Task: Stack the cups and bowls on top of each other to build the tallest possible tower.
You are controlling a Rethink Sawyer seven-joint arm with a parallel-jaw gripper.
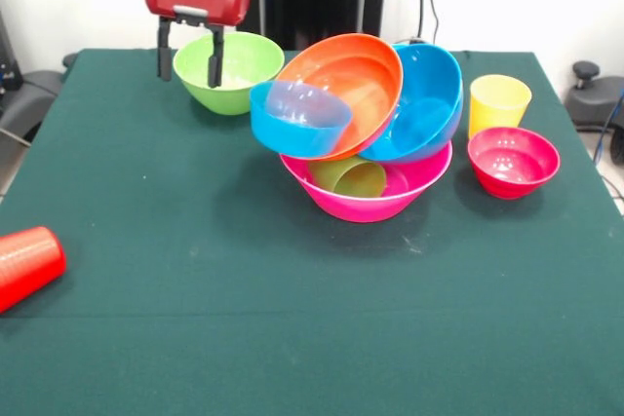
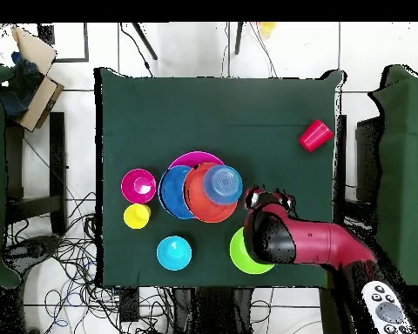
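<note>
Gripper (image 1: 191,54) hangs at table's far left in front view, fingers spread, grasping nothing, in front of lime green bowl (image 1: 230,70). Tower (image 1: 361,119) mid-table: pink bowl (image 1: 367,200) as base, green cup (image 1: 349,176) inside, blue bowl (image 1: 425,104) and orange bowl (image 1: 346,90) tilted on top, small blue bowl (image 1: 298,119) leaning at left. Yellow cup (image 1: 499,104) and magenta bowl (image 1: 513,161) just right. Red cup (image 1: 27,264) lies near left edge. Cyan bowl (image 2: 174,252) apart in overhead view.
</note>
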